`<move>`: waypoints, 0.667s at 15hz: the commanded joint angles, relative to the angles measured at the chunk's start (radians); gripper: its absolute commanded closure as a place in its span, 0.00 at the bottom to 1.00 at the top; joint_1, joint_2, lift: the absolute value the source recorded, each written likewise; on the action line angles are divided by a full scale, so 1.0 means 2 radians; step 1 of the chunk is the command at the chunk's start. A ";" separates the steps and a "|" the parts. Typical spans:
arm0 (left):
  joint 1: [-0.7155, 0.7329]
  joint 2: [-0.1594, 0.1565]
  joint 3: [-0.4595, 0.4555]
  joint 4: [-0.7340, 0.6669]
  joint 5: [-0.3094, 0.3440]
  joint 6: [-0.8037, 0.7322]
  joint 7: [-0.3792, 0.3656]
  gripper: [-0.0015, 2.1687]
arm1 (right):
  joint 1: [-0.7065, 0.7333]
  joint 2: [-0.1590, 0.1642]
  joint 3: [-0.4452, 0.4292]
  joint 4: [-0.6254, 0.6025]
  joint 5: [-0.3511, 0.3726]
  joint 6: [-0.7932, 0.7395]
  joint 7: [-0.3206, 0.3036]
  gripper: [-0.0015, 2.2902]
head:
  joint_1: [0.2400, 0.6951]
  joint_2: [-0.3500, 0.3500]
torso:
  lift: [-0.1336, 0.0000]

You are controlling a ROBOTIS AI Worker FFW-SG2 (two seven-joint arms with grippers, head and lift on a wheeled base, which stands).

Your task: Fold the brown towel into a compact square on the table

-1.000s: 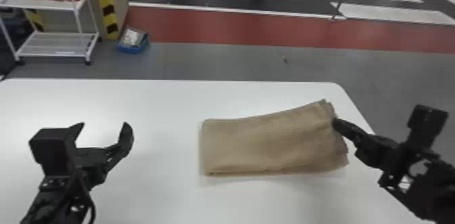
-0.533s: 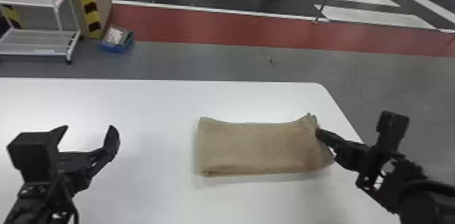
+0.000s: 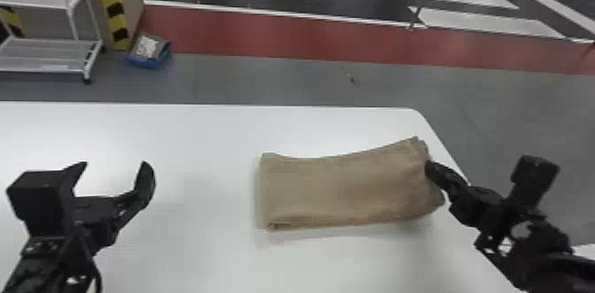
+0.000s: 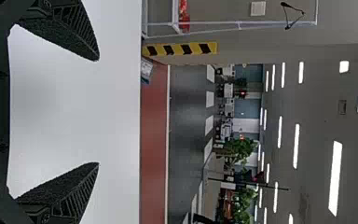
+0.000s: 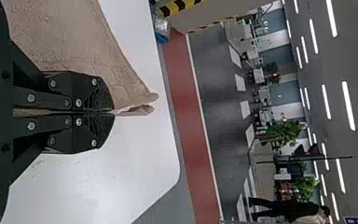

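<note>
The towel (image 3: pixel 345 190) stretches lengthwise leftward from the right jaws, closed on its end. The left jaws gape above the surface (image 3: pixel 203 243), well apart from its other end.

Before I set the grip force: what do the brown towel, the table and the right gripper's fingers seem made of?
Brown towel: matte woven cloth, perhaps cotton; it creases and shows a fine grain. Table: smooth white top with a slight sheen, likely laminate or plastic, by its soft highlights. Right gripper's fingers: black and rigid-looking, metal or hard plastic, with screws and textured tips.
</note>
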 commanded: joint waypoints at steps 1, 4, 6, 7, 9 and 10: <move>-0.005 -0.001 -0.014 0.001 0.000 0.000 0.000 0.03 | -0.021 -0.004 0.011 0.040 0.030 -0.012 0.000 0.04 | 1.00 0.13 | 0.07; -0.005 -0.001 -0.026 -0.008 -0.001 0.000 -0.001 0.03 | -0.019 -0.004 0.004 0.045 0.036 -0.037 0.000 0.00 | 1.00 0.08 | 0.07; -0.005 -0.002 -0.037 -0.008 0.003 0.000 -0.002 0.03 | 0.002 0.004 -0.019 0.014 0.020 -0.056 0.000 0.02 | 1.00 0.06 | 0.07; -0.008 -0.003 -0.049 -0.008 0.008 0.000 -0.003 0.03 | 0.011 0.007 -0.029 -0.002 0.012 -0.058 0.000 0.02 | 1.00 0.04 | 0.07; -0.023 -0.011 -0.086 -0.007 0.024 0.000 -0.004 0.05 | 0.040 0.018 -0.046 -0.038 0.006 -0.064 0.000 0.02 | 1.00 0.00 | 0.07; -0.031 -0.017 -0.103 0.000 0.039 0.000 -0.009 0.07 | 0.057 0.027 -0.055 -0.048 0.003 -0.087 0.000 0.04 | 1.00 0.00 | 0.07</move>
